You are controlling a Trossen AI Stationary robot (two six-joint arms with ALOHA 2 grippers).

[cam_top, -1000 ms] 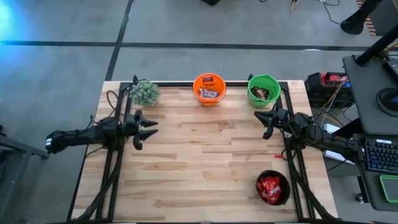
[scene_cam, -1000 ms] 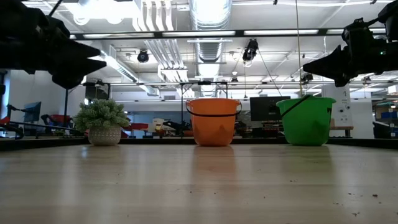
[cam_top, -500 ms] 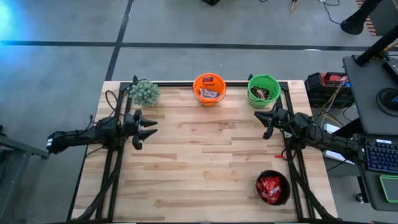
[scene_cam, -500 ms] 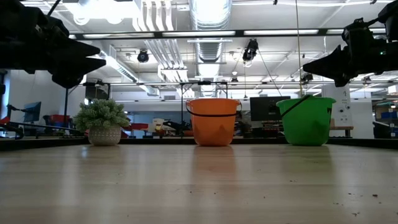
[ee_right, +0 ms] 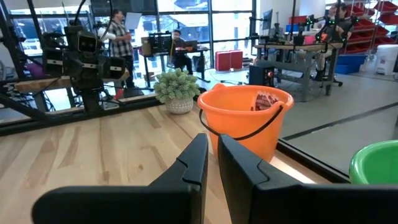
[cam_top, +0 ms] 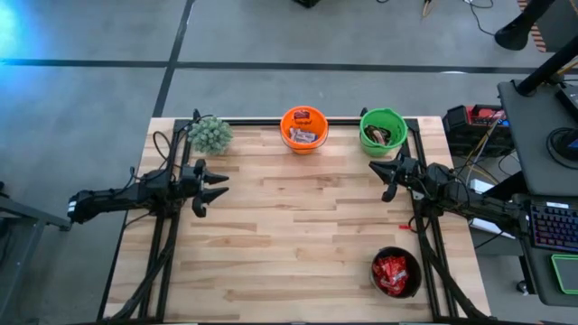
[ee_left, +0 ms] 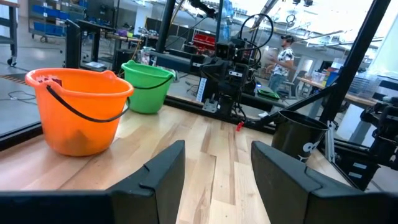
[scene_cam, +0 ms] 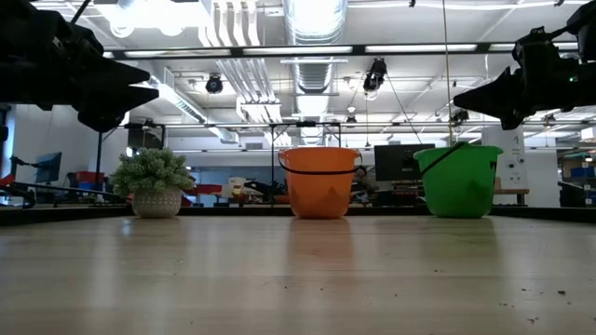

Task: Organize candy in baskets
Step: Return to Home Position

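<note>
No words, brand names or numbers can be made out anywhere. The round black plastic basket (ee_left: pixel 301 133), standing nearer than the round orange plastic basket (ee_left: pixel 79 109) on the wooden table, carries a small white mark on its wall, too small to read. The red crinkly candy packets (cam_top: pixel 392 272) lying in the black basket show pale print that cannot be read either.

A small bushy plant (cam_top: pixel 210 134) in a pale pot is being kept at a far corner of the wooden tabletop (cam_top: pixel 298 235). People are being seen far behind.
</note>
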